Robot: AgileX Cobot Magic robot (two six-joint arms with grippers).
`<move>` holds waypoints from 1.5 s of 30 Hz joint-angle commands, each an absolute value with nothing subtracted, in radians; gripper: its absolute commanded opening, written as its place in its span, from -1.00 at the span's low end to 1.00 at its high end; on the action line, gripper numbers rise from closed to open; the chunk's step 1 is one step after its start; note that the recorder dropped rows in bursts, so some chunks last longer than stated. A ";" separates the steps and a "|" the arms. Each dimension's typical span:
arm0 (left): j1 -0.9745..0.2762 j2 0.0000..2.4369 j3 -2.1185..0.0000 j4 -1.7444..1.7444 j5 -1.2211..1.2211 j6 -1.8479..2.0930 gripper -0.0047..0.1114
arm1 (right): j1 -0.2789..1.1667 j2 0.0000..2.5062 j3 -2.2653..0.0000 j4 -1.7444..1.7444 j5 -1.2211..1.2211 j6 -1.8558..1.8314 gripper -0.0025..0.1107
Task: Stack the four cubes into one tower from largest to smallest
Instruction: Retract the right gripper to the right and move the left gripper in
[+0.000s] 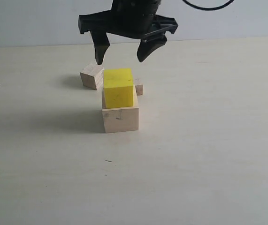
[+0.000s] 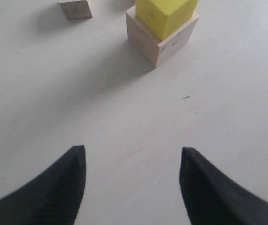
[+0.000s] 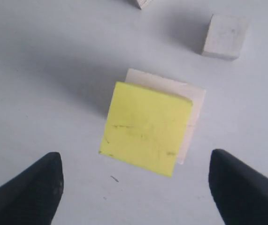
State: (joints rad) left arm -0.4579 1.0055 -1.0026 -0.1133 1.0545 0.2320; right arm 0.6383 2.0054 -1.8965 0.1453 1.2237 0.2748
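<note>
Resting on pale tabletop (image 1: 209, 164): yellow cube (image 1: 118, 88) atop large cube (image 1: 120, 120) | grey wall (image 1: 30, 21) behind

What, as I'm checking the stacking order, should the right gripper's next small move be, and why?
Probably back the open right gripper up and away to the right, clear of the tower: the yellow block already sits on the big block, so there's no need to stay over it.

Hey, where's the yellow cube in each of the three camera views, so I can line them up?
Exterior view: yellow cube near the middle, just below the open right gripper.
Left wrist view: yellow cube well beyond the left gripper, cut off by the picture edge.
Right wrist view: yellow cube mid-picture, seen from above.
Shared landmark: the large pale wood cube it sits on, visible in all three.
</note>
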 commanded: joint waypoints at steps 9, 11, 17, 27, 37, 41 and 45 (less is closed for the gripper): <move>-0.453 1.001 -0.844 -0.140 0.894 0.228 0.08 | 0.420 1.899 -1.902 -0.090 1.221 0.153 -0.09; -0.453 1.001 -0.822 -0.145 0.884 0.226 0.08 | 0.381 1.953 -1.902 -0.046 1.221 0.135 -0.09; -0.453 1.001 -0.815 -0.240 0.858 0.220 0.08 | 0.331 2.152 -1.902 0.326 1.099 -0.075 0.08; -0.453 1.001 -0.815 -0.387 0.835 0.220 0.08 | 0.294 2.290 -1.904 0.539 0.972 -0.113 0.25; -0.451 1.003 -0.815 -0.278 0.615 0.186 0.08 | 0.203 2.269 -1.904 0.568 1.004 -0.113 0.09; -0.389 1.041 -0.815 -0.164 0.504 0.075 0.08 | 0.136 2.215 -1.904 0.526 1.061 -0.115 -0.33; -0.281 1.157 -0.843 -0.126 0.493 0.075 0.08 | 0.069 2.140 -1.904 0.516 1.149 -0.175 -0.85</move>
